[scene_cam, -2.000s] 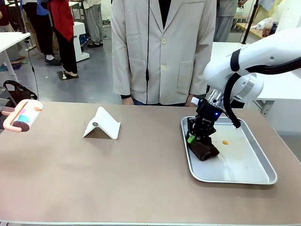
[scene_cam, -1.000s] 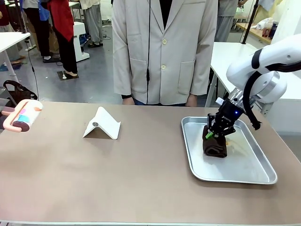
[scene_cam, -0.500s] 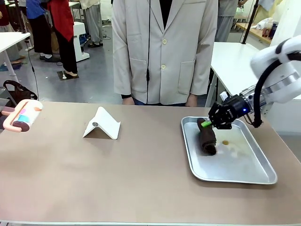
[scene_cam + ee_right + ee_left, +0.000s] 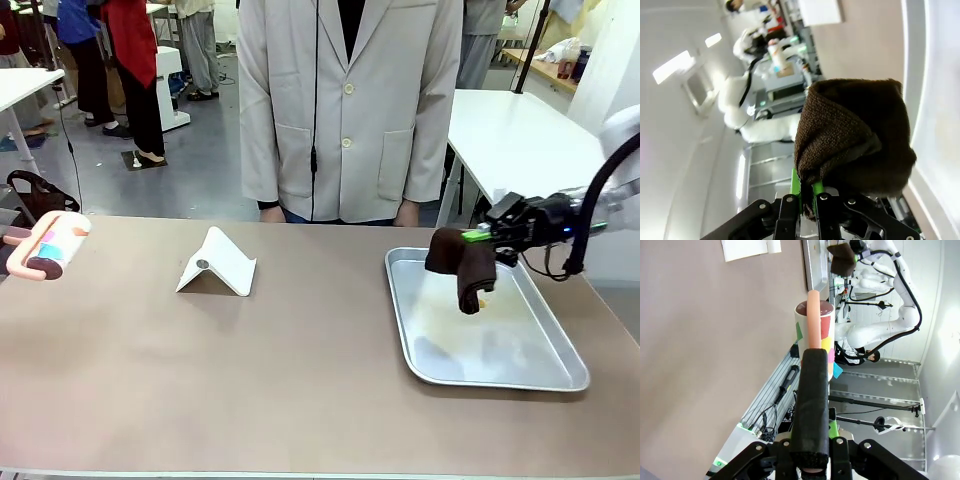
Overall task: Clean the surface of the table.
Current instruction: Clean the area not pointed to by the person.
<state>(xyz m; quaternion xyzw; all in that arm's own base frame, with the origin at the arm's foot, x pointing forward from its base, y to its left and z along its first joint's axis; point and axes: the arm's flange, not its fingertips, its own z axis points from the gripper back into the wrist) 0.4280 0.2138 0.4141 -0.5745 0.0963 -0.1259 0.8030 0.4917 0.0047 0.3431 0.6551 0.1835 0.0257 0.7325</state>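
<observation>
Since half a second ago the right gripper (image 4: pixel 478 237) has swung up and toward the right edge of the frame. The brown cloth (image 4: pixel 462 265), which then lay on the metal tray (image 4: pixel 510 345), now hangs clear above it. The fingers are clamped on the cloth's upper fold (the right wrist view has the green pads pinching it from beneath), and the rest droops toward the tray. Beside the cloth's lower end a small yellowish speck (image 4: pixel 483 300) sits on the tray, too small to identify.

The left gripper (image 4: pixel 811 360) is clenched on the pink handle of a mug, at the far left edge of the front view.

The taupe surface (image 4: pixel 250 390) fills the lower half of that view, with a white stand (image 4: pixel 218 263) at its upper left and the tray at its right. No dirt shows on it, but the cloth doesn't touch it. So, as I judge it, the wiping of the surface itself is still to be done.
</observation>
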